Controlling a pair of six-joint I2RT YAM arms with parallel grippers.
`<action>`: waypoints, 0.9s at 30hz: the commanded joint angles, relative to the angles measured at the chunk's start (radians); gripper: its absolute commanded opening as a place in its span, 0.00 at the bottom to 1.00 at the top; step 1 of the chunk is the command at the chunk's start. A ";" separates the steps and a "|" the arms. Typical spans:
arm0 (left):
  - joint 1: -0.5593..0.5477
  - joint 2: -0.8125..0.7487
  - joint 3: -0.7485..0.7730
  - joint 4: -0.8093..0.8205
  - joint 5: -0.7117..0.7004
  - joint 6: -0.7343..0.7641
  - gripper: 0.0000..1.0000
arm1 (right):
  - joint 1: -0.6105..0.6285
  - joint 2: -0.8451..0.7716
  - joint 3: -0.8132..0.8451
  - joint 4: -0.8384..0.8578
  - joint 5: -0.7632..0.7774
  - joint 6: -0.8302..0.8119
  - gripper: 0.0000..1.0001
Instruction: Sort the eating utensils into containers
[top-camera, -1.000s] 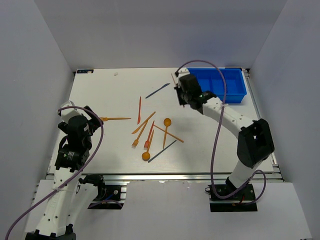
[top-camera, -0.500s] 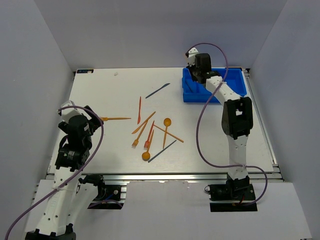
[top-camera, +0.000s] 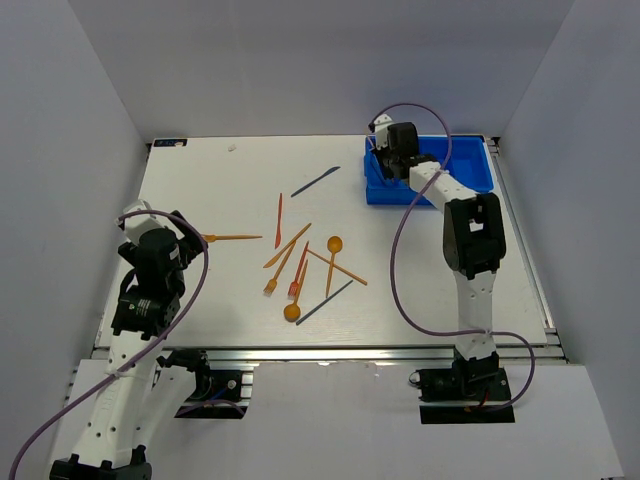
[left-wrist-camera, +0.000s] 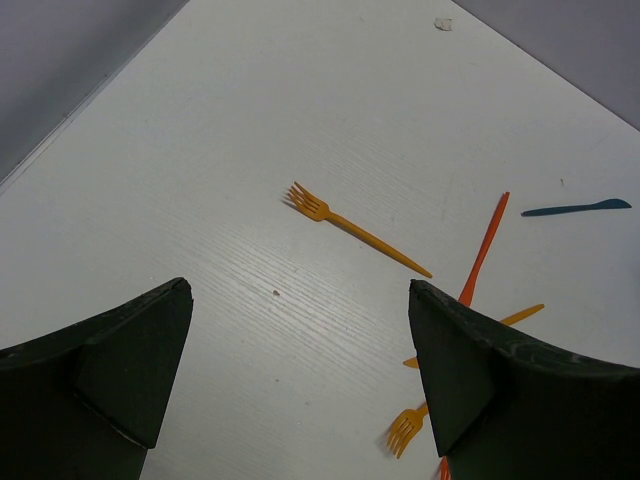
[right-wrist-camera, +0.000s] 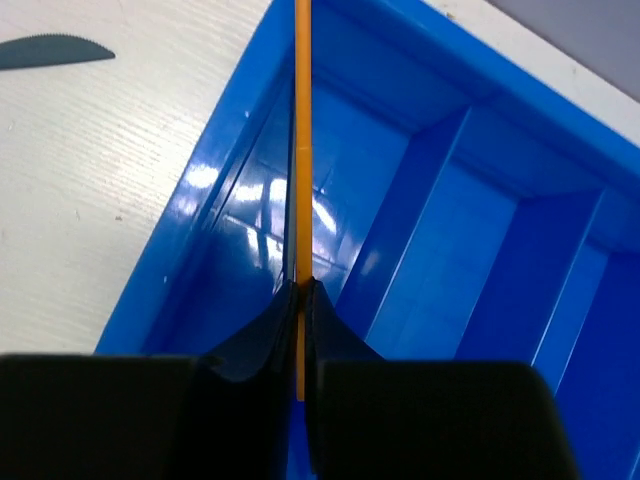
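Note:
My right gripper (top-camera: 386, 160) is shut on a thin orange utensil (right-wrist-camera: 301, 150) and holds it edge-on over the leftmost compartment of the blue tray (top-camera: 470, 185), which also shows in the right wrist view (right-wrist-camera: 450, 240). Its head is out of view. Several utensils lie loose mid-table: an orange fork (top-camera: 232, 238), a red knife (top-camera: 279, 220), a dark blue knife (top-camera: 315, 181), an orange spoon (top-camera: 333, 246), another dark knife (top-camera: 324, 302). My left gripper (top-camera: 186, 234) is open and empty, just left of the orange fork (left-wrist-camera: 355, 228).
The cluster of crossed utensils (top-camera: 300, 272) lies between the arms. The tray sits at the table's back right corner. White walls enclose the table on three sides. A small white scrap (top-camera: 233, 148) lies at the back edge.
My right gripper has swung from left of the tray to over its left end, carrying the orange utensil. The left arm has not moved.

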 joint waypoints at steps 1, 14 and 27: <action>0.002 -0.009 -0.001 0.011 0.001 0.008 0.98 | -0.009 -0.117 -0.033 0.053 0.004 0.029 0.07; 0.004 -0.024 -0.002 0.011 0.003 0.008 0.98 | -0.015 -0.187 -0.116 0.033 0.005 0.075 0.48; 0.004 -0.018 -0.001 0.011 0.004 0.008 0.98 | 0.034 -0.324 -0.054 -0.139 -0.029 0.292 0.57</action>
